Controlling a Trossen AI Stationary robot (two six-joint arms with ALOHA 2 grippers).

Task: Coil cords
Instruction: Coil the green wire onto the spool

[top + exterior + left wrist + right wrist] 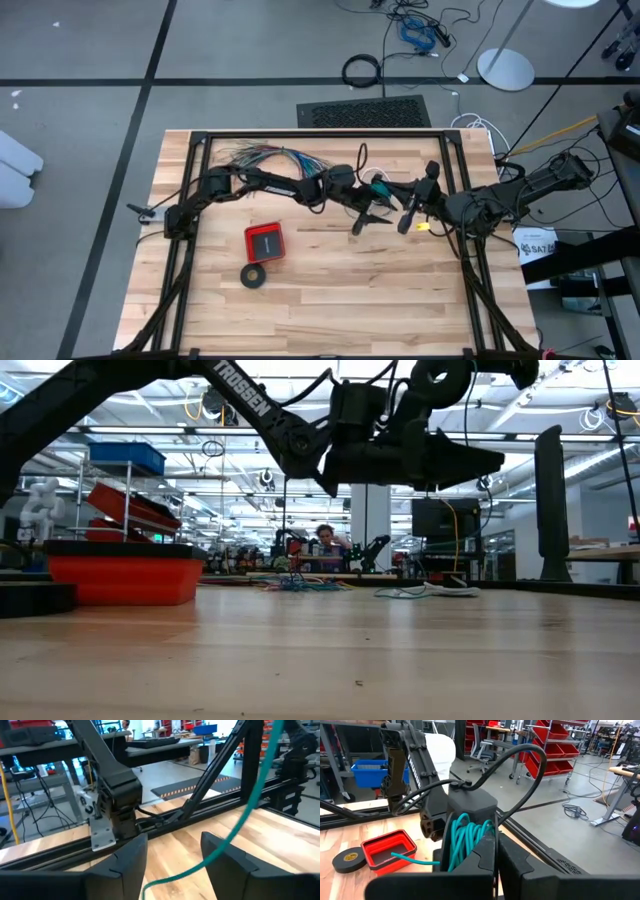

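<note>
Teal wire (465,837) coils around the open left end effector (172,862), unheld.

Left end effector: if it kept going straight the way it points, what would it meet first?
Likely the teal wire, which slants across the gap between the open left end effector fingers. Beyond it stands the black table frame; depth is hard to judge.

1. Lighting's bright and even overall, coming from ceiling strip lights (150,432) you can spot in the low view.
2. Shadows on the wooden table (330,290) are soft and faint, just under the arms.
3. Low view: the near tabletop is blurry, and the arms overhead are dark silhouettes against the bright room.
4. Wrist views: the near fingers (125,865) look soft, and straight lines bend a bit at the edges.
</note>
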